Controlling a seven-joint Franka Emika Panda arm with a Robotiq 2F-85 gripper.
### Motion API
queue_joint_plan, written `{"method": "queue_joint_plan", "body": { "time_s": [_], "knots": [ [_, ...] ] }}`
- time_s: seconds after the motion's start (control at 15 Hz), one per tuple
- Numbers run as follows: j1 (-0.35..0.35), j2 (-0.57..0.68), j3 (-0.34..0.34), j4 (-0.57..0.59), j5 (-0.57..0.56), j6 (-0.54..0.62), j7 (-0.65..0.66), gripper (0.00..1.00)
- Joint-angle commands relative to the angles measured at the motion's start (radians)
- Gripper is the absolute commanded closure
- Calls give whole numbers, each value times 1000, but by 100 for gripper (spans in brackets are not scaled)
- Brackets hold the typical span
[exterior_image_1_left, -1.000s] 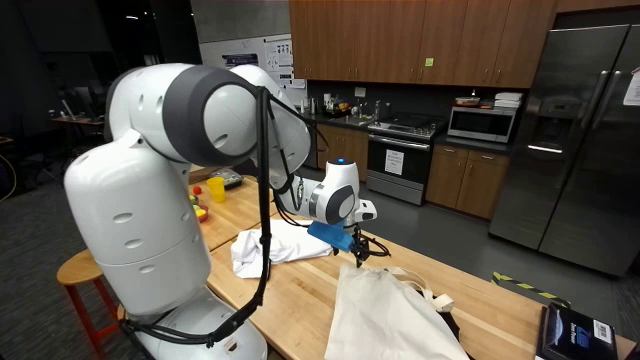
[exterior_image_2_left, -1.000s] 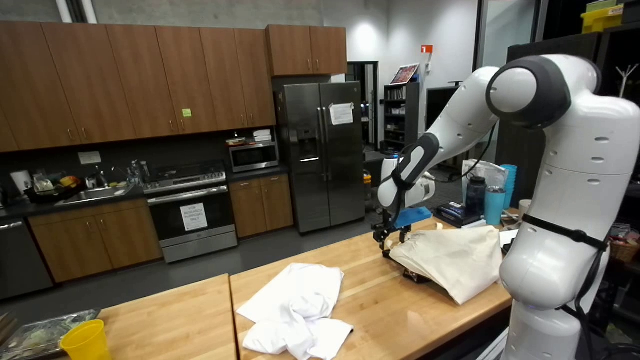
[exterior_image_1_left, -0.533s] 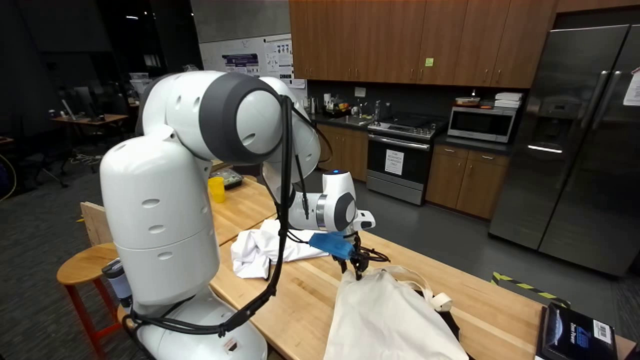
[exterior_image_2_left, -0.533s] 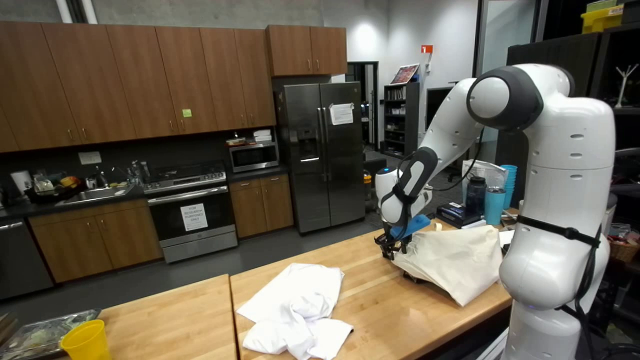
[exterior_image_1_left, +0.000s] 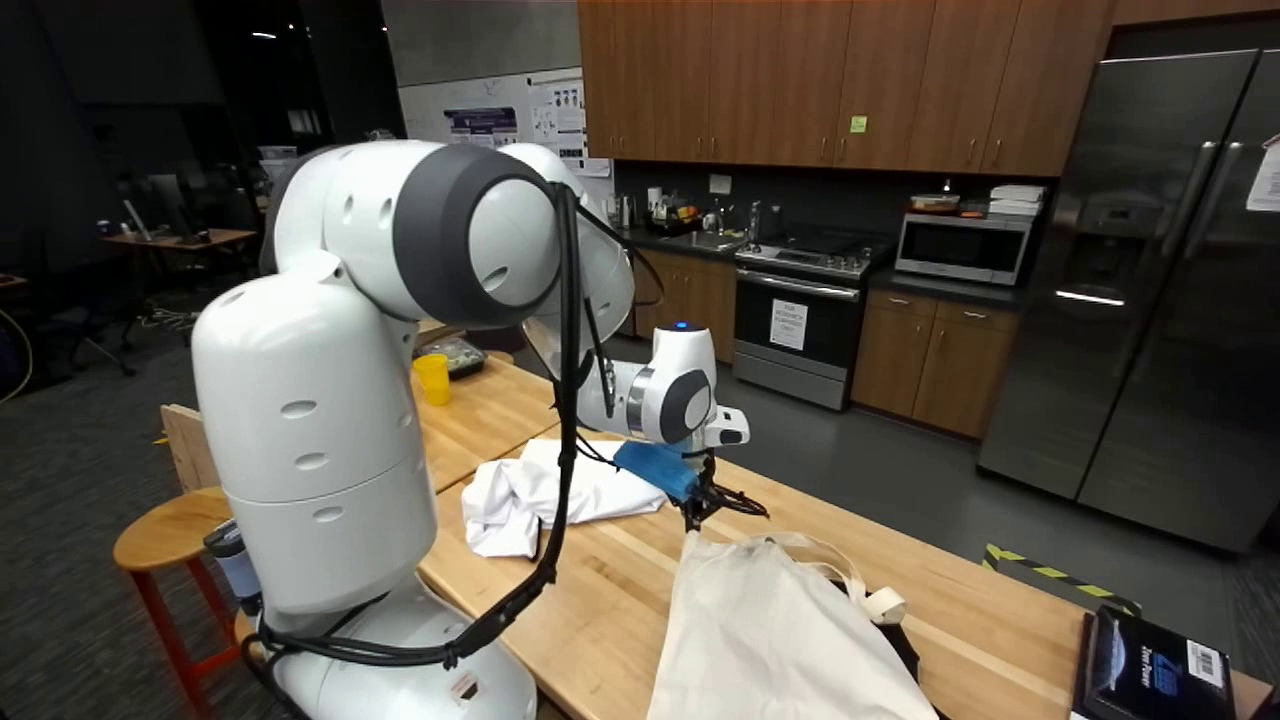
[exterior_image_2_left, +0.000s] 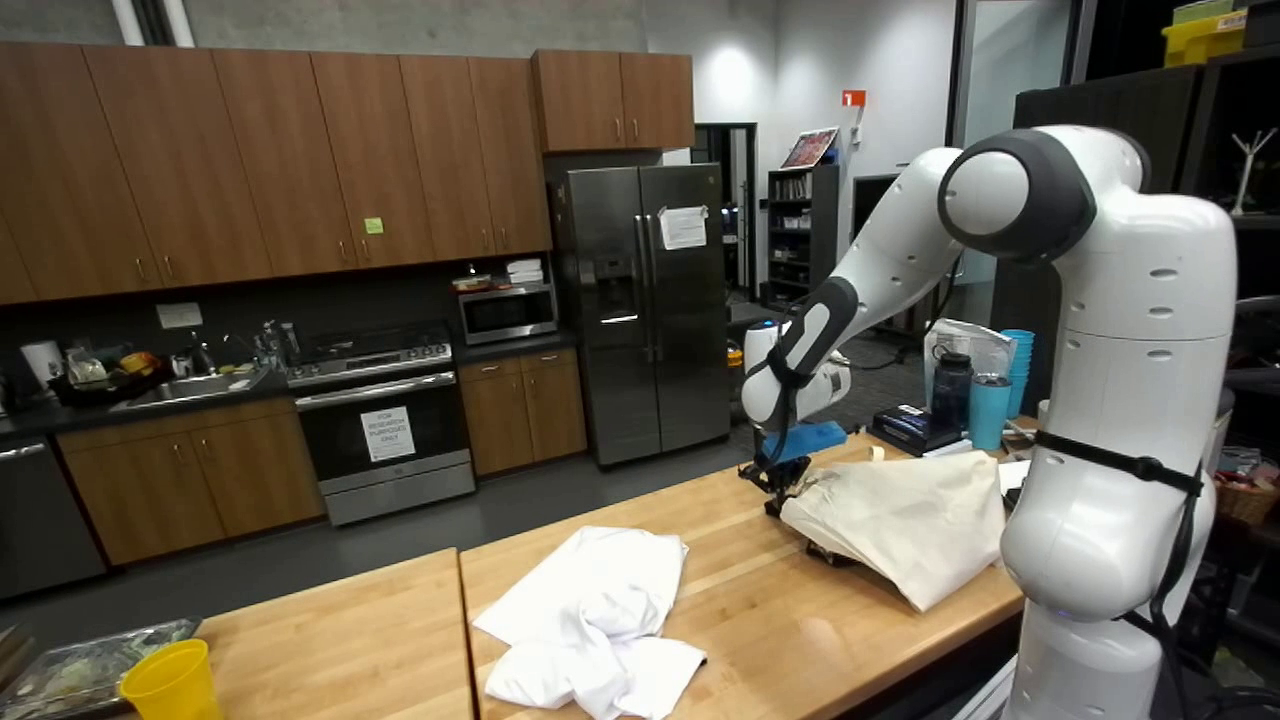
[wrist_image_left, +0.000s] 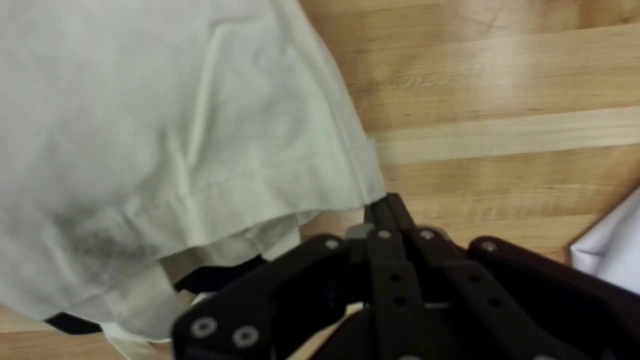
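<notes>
Jaws pressed together, the gripper (wrist_image_left: 384, 202) pinches a hemmed corner at the mouth of the cream tote bag (exterior_image_1_left: 770, 630), which lies slumped on the wooden table (exterior_image_2_left: 760, 650). The canvas looks light, limp and unlikely to slip, so that stitched hem seems the surest hold; beyond the gripper lies a crumpled white cloth (exterior_image_1_left: 605, 492).

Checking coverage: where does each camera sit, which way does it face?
An exterior view: by the bag, facing the stove; arm in foreground.
An exterior view: by the cup, facing the fridge; arm at picture right.
Wrist view: above the bag, facing down; pincer low in frame.
Both exterior views share bag, cup, stove, fridge.
</notes>
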Motion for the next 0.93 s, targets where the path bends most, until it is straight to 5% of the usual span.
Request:
{"method": "queue_joint_plan", "body": {
  "time_s": [0.0,0.27,0.53,0.87],
  "knots": [
    [30,-101,28,27,206,-143,-91,100],
    [80,-137,70,117,302,-231,-62,100],
    [136,-121,135,230,329,-202,22,100],
    [194,-67,230,420,237,-94,235,100]
  ]
}}
